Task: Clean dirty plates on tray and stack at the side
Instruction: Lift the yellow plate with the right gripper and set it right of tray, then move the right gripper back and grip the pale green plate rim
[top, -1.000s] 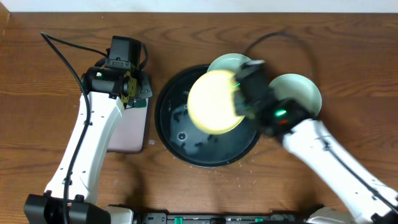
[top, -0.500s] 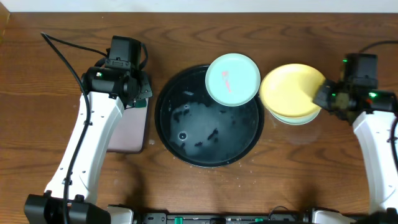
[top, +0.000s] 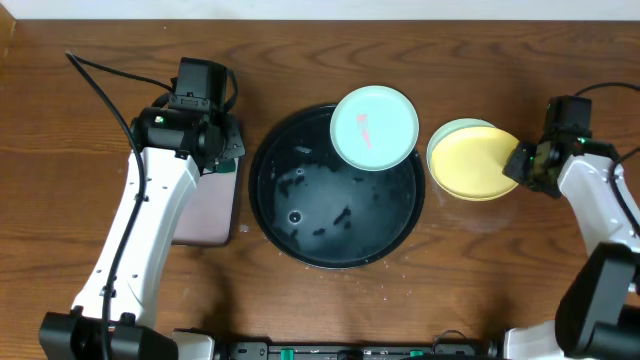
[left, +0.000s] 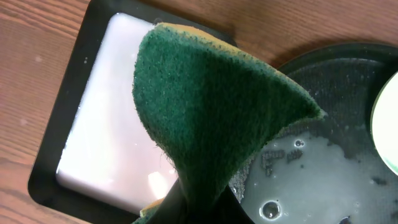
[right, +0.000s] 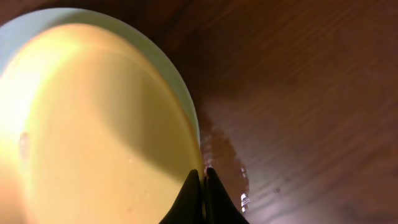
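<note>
The round black tray (top: 300, 215) sits mid-table, wet with soapy water and bits; it also shows in the left wrist view (left: 336, 186). A mint-blue plate (top: 375, 127) with a pink smear lies on the tray's far right rim. Right of the tray, the yellow plate (top: 475, 165) lies on top of another mint-blue plate (top: 452, 128); both show in the right wrist view, the yellow plate (right: 93, 130) and the blue rim (right: 168, 68). My right gripper (top: 520, 163) is shut on the yellow plate's right edge (right: 203, 177). My left gripper (top: 215, 145) is shut on a green sponge (left: 211, 106) above the rectangular tray left of the round one.
A rectangular black-rimmed tray with a pale pink inside (top: 205, 210) lies left of the round tray, under my left arm; it also shows in the left wrist view (left: 118, 137). The wood to the right of the plates is wet (right: 227, 162).
My right gripper has carried the yellow plate from above the tray to the right and lowered it onto the mint-blue plate beside the tray. The left arm has not moved.
</note>
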